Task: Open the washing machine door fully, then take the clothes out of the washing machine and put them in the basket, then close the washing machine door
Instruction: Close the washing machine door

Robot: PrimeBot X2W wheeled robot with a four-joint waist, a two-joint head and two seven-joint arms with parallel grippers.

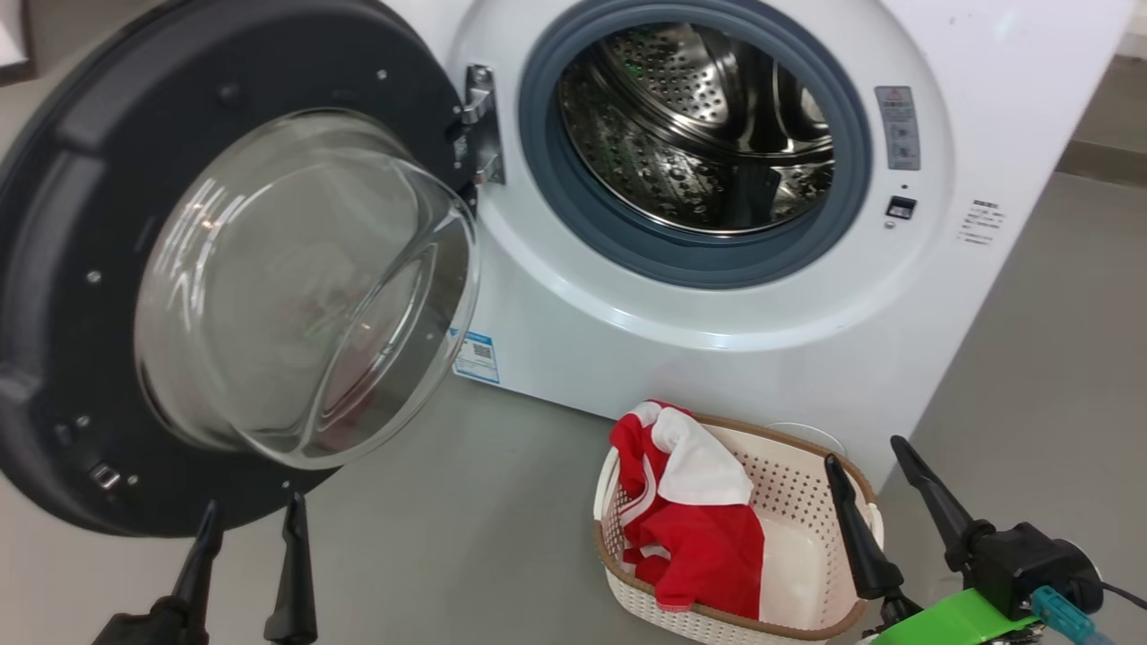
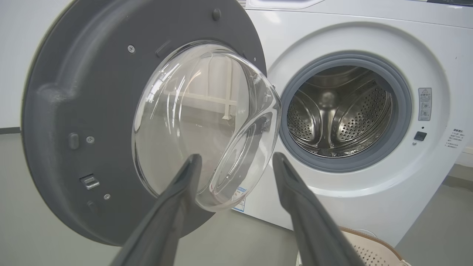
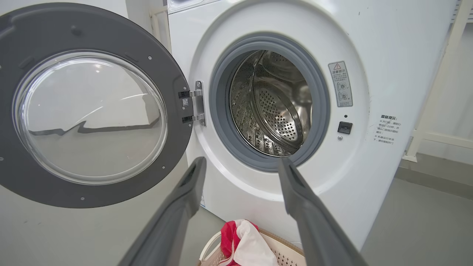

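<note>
The white washing machine (image 1: 717,313) (image 2: 369,33) (image 3: 388,44) stands with its steel drum bare inside. Its round washing machine door (image 1: 63,296) (image 2: 74,92) (image 3: 177,74) hangs wide open to the left, glass bowl bulging toward me. Red and white clothes (image 1: 694,528) (image 3: 240,240) lie in the cream basket (image 1: 806,555) (image 2: 369,251) (image 3: 281,251) on the floor before the machine. My left gripper (image 1: 255,515) (image 2: 236,159) is open, just below the door's lower rim. My right gripper (image 1: 865,448) (image 3: 240,162) is open above the basket's right end, holding nothing.
Grey floor (image 1: 448,537) spreads around the machine and basket. A small blue label (image 1: 475,356) sits low on the machine's front. Pale wall and white frame bars (image 3: 439,92) stand right of the machine.
</note>
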